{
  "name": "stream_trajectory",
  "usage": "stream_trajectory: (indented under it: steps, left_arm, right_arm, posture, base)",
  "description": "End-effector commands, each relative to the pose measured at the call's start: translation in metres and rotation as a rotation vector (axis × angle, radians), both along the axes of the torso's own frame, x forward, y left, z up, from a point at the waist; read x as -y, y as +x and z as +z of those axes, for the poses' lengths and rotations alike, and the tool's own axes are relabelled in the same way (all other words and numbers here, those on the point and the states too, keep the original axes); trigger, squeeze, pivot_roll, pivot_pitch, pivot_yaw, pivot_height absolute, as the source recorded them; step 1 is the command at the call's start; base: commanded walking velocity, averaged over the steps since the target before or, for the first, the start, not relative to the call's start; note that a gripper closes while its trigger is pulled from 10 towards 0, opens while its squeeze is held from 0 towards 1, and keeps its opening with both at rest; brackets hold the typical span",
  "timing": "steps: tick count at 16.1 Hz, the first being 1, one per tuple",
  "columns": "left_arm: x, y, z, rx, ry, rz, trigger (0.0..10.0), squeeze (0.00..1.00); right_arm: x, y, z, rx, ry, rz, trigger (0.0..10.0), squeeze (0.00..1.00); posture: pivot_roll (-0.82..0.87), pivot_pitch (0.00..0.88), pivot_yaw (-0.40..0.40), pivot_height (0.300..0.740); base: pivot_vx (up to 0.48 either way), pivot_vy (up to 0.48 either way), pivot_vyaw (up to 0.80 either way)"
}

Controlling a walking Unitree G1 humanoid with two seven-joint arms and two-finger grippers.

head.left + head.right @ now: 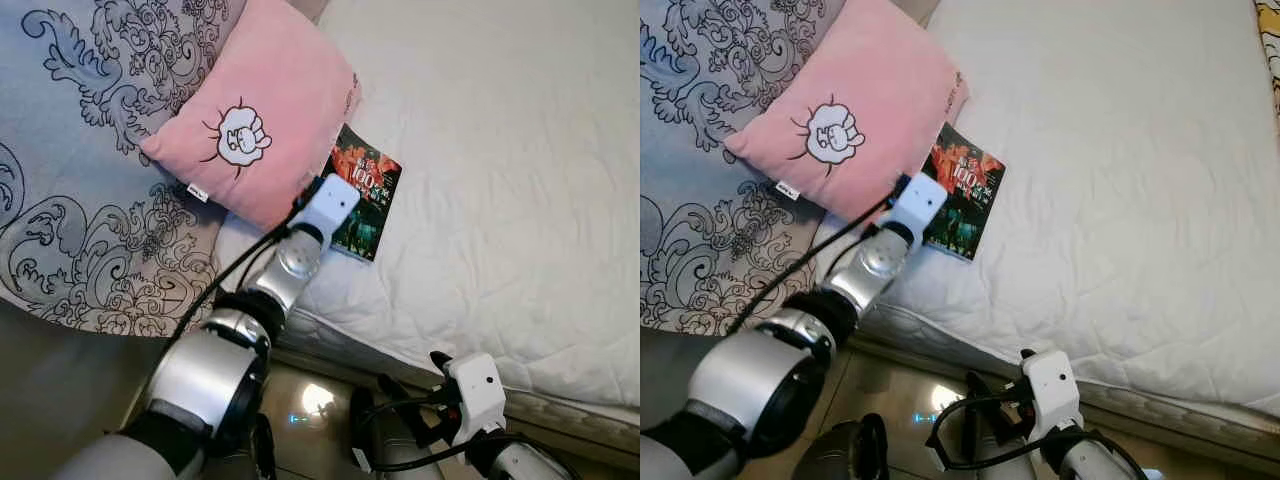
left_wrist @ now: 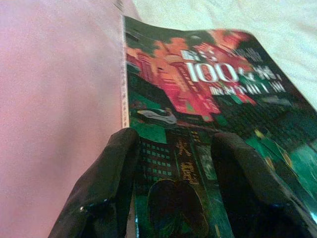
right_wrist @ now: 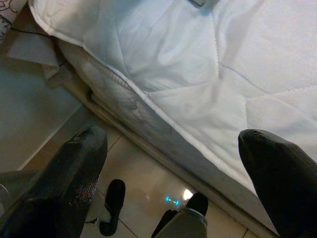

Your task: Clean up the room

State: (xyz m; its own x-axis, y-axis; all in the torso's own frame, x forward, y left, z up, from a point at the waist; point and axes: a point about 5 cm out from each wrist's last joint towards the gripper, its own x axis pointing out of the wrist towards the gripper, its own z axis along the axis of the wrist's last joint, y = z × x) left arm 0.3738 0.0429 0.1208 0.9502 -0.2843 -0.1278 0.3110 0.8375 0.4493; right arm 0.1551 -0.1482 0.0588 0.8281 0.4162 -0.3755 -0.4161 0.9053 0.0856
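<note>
From the head, the book [image 1: 364,195] is seen lying on the white mattress [image 1: 500,150] just right of the pink pillow [image 1: 255,110], while the left gripper [image 2: 171,191] is shown parted narrowly over its cover and the right gripper [image 3: 173,163] spread wide near the bed edge.

book [image 2: 208,104] cover: large white "100" legible on the red-orange upper area, with white characters beside and below it, too blurred to read. yellow characters lower on the green area, not legible. pink pillow [image 1: 260,110]: small white tag [image 1: 197,193] at its edge, print too small to read.
</note>
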Motion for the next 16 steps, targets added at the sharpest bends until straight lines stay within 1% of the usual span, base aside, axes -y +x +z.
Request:
stream_trajectory:
  steps: [1, 3, 4, 7, 8, 9, 10, 12, 13, 16]
  left_arm:
    - [0.014, -0.008, -0.01, -0.066, -0.021, -0.057, 10.0, 0.0]
    - [0.026, -0.011, -0.008, -0.072, -0.025, -0.113, 10.0, 0.0]
    - [0.034, -0.014, -0.008, -0.068, -0.009, -0.145, 10.0, 0.0]
    - [0.043, -0.017, -0.006, -0.077, -0.02, -0.186, 10.0, 0.0]
    - [0.047, -0.017, -0.004, -0.065, -0.008, -0.194, 10.0, 0.0]
    - [0.044, -0.014, -0.001, -0.032, 0.02, -0.164, 10.0, 0.0]
    - [0.034, -0.008, 0.004, 0.007, 0.041, -0.093, 10.0, 0.0]
    - [0.015, 0.0, 0.008, 0.031, 0.045, 0.003, 10.0, 0.0]
    - [0.012, 0.001, 0.007, 0.031, 0.048, 0.014, 10.0, 0.0]
    - [-0.005, 0.0, -0.006, -0.041, 0.062, 0.096, 10.0, 0.0]
  right_arm:
    - [0.002, -0.006, -0.002, -0.019, -0.002, 0.001, 10.0, 0.0]
    - [0.001, -0.007, -0.002, -0.023, -0.001, 0.002, 10.0, 0.0]
    - [0.001, -0.007, -0.003, -0.025, -0.001, 0.002, 10.0, 0.0]
    - [0.001, -0.006, -0.003, -0.026, -0.001, -0.001, 10.0, 0.0]
    - [0.0, -0.008, -0.003, -0.028, -0.001, 0.0, 10.0, 0.0]
    - [-0.001, -0.008, -0.003, -0.028, -0.002, 0.0, 10.0, 0.0]
    - [-0.001, -0.008, -0.002, -0.027, -0.002, -0.002, 10.0, 0.0]
    - [0.0, -0.01, -0.001, -0.027, -0.001, -0.006, 10.0, 0.0]
    - [0.0, -0.011, -0.001, -0.027, 0.0, -0.005, 10.0, 0.0]
    - [-0.001, -0.017, 0.001, -0.035, 0.002, 0.015, 10.0, 0.0]
  posture:
    - [-0.26, 0.268, -0.018, 0.74]
    - [-0.26, 0.267, -0.018, 0.74]
    - [-0.26, 0.267, -0.018, 0.74]
    - [-0.26, 0.265, -0.015, 0.74]
    - [-0.27, 0.269, -0.012, 0.74]
    - [-0.27, 0.271, -0.013, 0.74]
    - [-0.27, 0.271, -0.013, 0.74]
    - [-0.27, 0.28, -0.012, 0.74]
    - [-0.27, 0.28, -0.012, 0.74]
    - [-0.29, 0.294, -0.022, 0.74]
  base:
    - [0.0, 0.0, 0.0]
    - [0.0, 0.0, 0.0]
    - [0.0, 0.0, 0.0]
    - [0.0, 0.0, 0.0]
    - [0.0, 0.0, 0.0]
    - [0.0, 0.0, 0.0]
    - [0.0, 0.0, 0.0]
    - [0.0, 0.0, 0.0]
    - [0.0, 0.0, 0.0]
    - [0.0, 0.0, 0.0]
